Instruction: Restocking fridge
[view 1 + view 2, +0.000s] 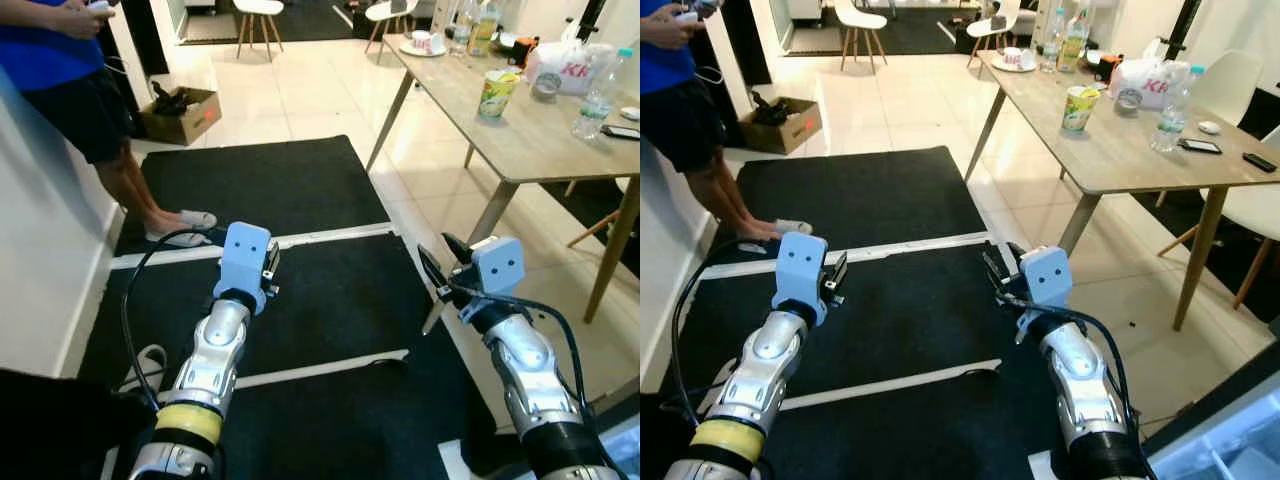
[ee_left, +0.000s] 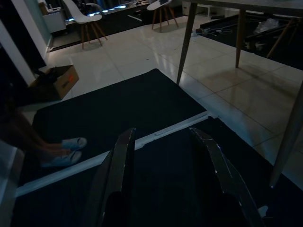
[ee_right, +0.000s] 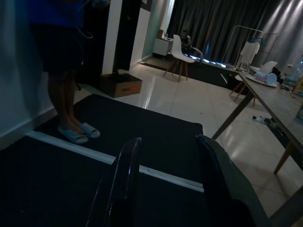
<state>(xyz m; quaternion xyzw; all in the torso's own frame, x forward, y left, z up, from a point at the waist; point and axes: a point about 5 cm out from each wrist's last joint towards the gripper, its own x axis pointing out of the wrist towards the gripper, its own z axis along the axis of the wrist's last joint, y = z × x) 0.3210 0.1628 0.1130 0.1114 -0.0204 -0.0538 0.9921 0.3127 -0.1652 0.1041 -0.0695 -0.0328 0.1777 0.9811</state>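
Left eye view: both arms reach forward over the black mat [image 1: 330, 290], left gripper [image 2: 163, 175] and right gripper [image 3: 170, 184] spread and empty (likely ready), while bottles [image 1: 598, 95] wait on the far-right desk [image 1: 520, 140].

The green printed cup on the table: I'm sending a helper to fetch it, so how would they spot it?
Go to the long wooden table on the robot's right. The cup stands near its left edge. Unlike the clear water bottle further right, it is opaque, green and yellow printed, with a pale lid.
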